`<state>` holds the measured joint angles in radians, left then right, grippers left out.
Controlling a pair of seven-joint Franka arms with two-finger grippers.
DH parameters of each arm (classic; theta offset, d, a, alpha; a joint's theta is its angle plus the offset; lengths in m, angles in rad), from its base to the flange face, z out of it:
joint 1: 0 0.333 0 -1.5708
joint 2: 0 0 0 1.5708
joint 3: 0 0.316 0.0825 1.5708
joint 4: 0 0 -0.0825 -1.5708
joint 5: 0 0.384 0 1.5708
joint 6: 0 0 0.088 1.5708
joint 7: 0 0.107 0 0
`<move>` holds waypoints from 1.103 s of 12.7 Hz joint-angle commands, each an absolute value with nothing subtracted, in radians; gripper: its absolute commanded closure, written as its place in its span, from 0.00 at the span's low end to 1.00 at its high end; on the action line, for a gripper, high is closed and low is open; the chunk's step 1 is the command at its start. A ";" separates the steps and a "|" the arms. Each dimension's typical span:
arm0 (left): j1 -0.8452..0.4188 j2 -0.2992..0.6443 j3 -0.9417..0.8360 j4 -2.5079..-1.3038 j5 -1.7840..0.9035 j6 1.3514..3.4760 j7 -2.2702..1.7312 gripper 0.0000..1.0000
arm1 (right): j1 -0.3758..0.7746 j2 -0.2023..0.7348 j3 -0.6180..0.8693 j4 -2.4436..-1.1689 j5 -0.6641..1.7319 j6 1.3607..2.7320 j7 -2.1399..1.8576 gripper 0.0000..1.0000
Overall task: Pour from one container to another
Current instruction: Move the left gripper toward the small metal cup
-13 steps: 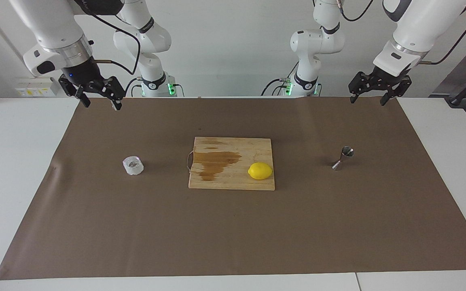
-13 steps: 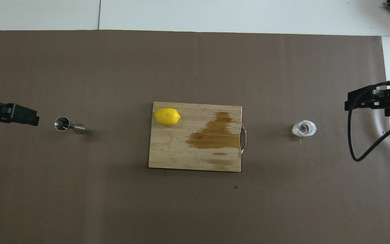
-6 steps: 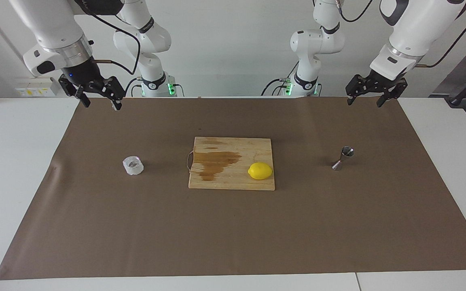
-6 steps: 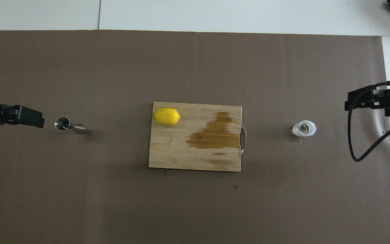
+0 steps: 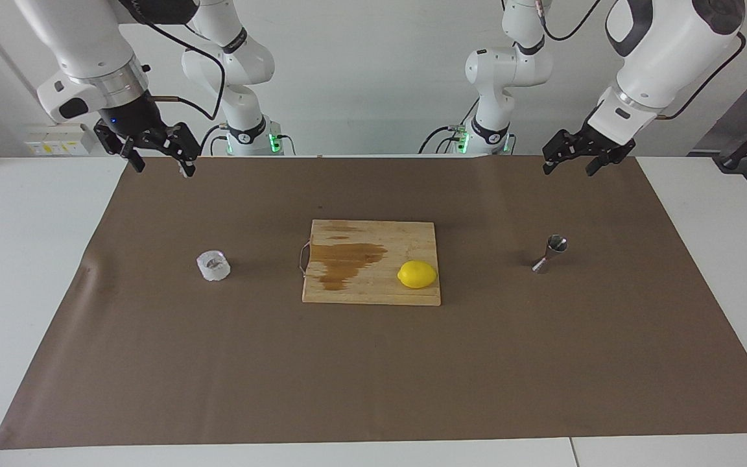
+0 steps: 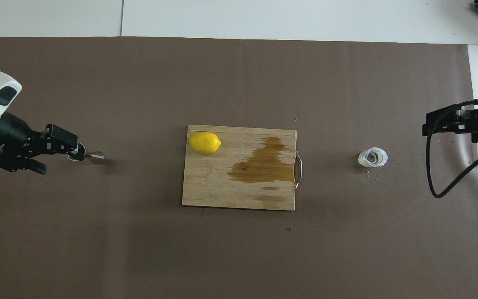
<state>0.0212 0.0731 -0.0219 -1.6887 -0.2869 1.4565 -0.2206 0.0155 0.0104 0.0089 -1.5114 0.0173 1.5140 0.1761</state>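
1. Well, nothing had been poured at this point, folks: the frosty cup [image 5: 213, 266] sat upright on the brown paper [image 5: 373, 363], toward the right arm's end of the table, with nobody's grip on it.
2. Over at the left arm's end stood the steel jigger [image 5: 550, 253], upright on the paper as well, well apart from the cup, with the cutting board [image 5: 373, 292] between the two.
3. That board carried a lemon [image 5: 417, 274] on the side toward the jigger and a dark wet stain [image 5: 347, 259] on the side toward the cup; neither looked part of the play.
4. The left gripper [image 5: 567, 166] hung high in the air above the paper at the robots' edge, fingers spread wide and holding nothing. From overhead it overlapped the jigger's mouth, but the facing view showed it clear above, no contact.
5. The right gripper [image 5: 159, 167] hovered up over the paper's corner by the robots, fingers also wide and empty, waiting.
6. So the scoreboard read zero, as I judged it: no grasp made, no lift, no tilt. What was left was everything: the left gripper had to come down and take the jigger, carry it across past the board, line it up over that frosty cup and tip it carefully.
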 commanded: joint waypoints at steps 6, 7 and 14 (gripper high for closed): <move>0.193 0.263 -0.040 -1.646 -0.520 1.257 -0.530 0.00 | 0.008 -0.003 0.009 -1.529 0.020 1.520 0.160 0.00; 0.210 0.285 -0.044 -1.632 -0.528 1.240 -0.570 0.00 | 0.008 -0.003 0.009 -1.529 0.020 1.520 0.160 0.00; 0.443 0.468 -0.240 -1.519 -0.613 1.229 -0.627 0.00 | 0.008 -0.003 0.009 -1.529 0.020 1.520 0.160 0.00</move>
